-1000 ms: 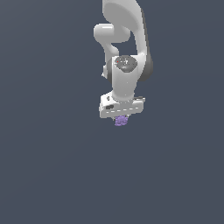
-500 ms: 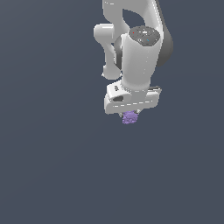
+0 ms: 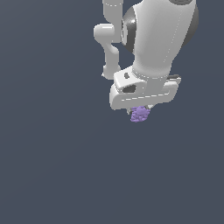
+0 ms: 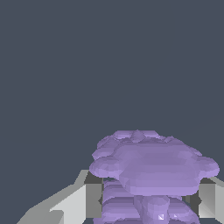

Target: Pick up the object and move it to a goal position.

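In the wrist view, the object (image 4: 148, 168), a light-purple knobbly cluster like a small bunch of grapes, filled the space between the two pale fingers (image 4: 78, 203) of the gripper (image 4: 146, 203), one finger showing on each side of it and pressed close against its lumpy sides. The gripper was closed onto the cluster, holding it. In the exterior view the white gripper (image 3: 141, 113) pointed downward with the purple cluster (image 3: 140, 114) peeking out just beneath its body, much smaller than the hand above. Behind and above rose the bulky white arm (image 3: 159, 39), and beyond it lay a plain dark grey-blue background.
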Motion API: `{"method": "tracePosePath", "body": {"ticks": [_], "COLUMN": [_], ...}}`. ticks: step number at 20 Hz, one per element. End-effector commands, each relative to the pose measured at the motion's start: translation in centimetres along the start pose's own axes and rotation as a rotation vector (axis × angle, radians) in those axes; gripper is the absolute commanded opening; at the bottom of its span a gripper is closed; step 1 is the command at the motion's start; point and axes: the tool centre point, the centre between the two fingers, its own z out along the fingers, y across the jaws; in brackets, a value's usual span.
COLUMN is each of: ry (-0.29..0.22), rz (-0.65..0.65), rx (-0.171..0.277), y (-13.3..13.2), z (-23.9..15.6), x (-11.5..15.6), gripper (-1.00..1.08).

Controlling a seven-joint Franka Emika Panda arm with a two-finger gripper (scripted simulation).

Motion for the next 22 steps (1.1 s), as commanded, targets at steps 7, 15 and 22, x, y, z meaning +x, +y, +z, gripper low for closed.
{"method": "tracePosePath", "body": {"ticks": [7,15,22], "ry": [-0.001,-0.001,-0.001], "rz": [0.0,0.0,0.0], "rx": [0.0,0.0,0.0], "y": [-1.0,-1.7,-2.1], "z": [-4.3,-7.4,-9.4], "x": [2.6,4.5,5.8], "gripper": [-1.0,-1.0,-1.0]}}
